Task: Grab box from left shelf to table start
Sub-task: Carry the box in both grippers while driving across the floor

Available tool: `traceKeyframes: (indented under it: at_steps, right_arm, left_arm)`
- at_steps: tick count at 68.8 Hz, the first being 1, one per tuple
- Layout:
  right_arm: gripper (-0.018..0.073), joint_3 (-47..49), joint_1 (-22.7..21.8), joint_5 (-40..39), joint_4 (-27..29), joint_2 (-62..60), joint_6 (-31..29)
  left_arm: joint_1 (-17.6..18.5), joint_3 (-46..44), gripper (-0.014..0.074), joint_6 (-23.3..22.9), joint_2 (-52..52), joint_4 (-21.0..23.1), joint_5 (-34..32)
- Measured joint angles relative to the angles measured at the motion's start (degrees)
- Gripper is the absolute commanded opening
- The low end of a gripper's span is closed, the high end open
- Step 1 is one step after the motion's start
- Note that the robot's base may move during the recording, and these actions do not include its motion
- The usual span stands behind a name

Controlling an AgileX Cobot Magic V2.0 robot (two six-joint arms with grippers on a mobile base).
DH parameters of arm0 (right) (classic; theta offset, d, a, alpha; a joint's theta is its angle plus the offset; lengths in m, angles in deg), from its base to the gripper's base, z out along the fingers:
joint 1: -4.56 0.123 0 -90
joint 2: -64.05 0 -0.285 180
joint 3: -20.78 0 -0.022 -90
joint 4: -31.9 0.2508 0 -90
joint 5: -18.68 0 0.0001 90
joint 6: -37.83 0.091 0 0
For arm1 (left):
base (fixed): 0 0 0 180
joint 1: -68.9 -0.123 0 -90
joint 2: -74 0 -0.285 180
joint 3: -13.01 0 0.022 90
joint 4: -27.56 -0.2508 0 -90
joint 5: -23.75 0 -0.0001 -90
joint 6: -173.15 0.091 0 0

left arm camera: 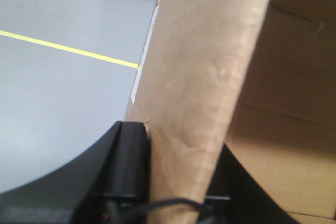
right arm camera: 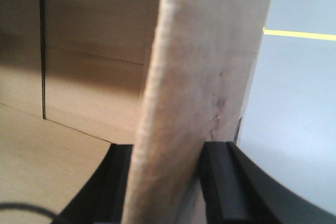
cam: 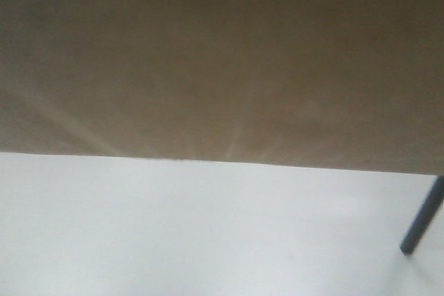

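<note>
Grey floor (left arm camera: 63, 103) crossed by a yellow line (left arm camera: 68, 49) fills the background of both wrist views.

In the front view, the box (cam: 222, 60) is a blurred sheet of plain brown cardboard that covers the whole upper half and runs off both sides. Its lower edge meets the pale floor (cam: 208, 233), which takes up the lower half. I cannot tell whether the box rests on the floor or hangs just above it. A thin dark rod (cam: 422, 216) slants down onto the pale surface at the far right.

My left gripper (left arm camera: 176, 167) is pinched on an upright cardboard wall of the box, with one black finger on each face. The floor lies to the left of that wall and the shaded inside of the box lies to its right. A black cable (left arm camera: 168, 203) loops across the bottom of this view.

My right gripper (right arm camera: 168, 179) mirrors the left one. Its black fingers press both faces of another upright wall, with the box interior on the left and the floor on the right. Both sets of fingers are narrowed to the thickness of the cardboard.
</note>
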Motion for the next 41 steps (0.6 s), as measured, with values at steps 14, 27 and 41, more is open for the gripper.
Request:
traceKeyframes:
  at_steps: [14,27,41]
  right_arm:
    - [0.0056,0.0,0.0,0.0,0.0,0.0,0.0]
    - [0.0056,0.0,0.0,0.0,0.0,0.0,0.0]
    - [0.0056,0.0,0.0,0.0,0.0,0.0,0.0]
  left_arm:
    - [0.0,0.0,-0.0093,0.0,0.0,0.0,0.0]
    - [0.0,0.0,-0.0093,0.0,0.0,0.0,0.0]
    - [0.0,0.0,-0.0093,0.0,0.0,0.0,0.0]
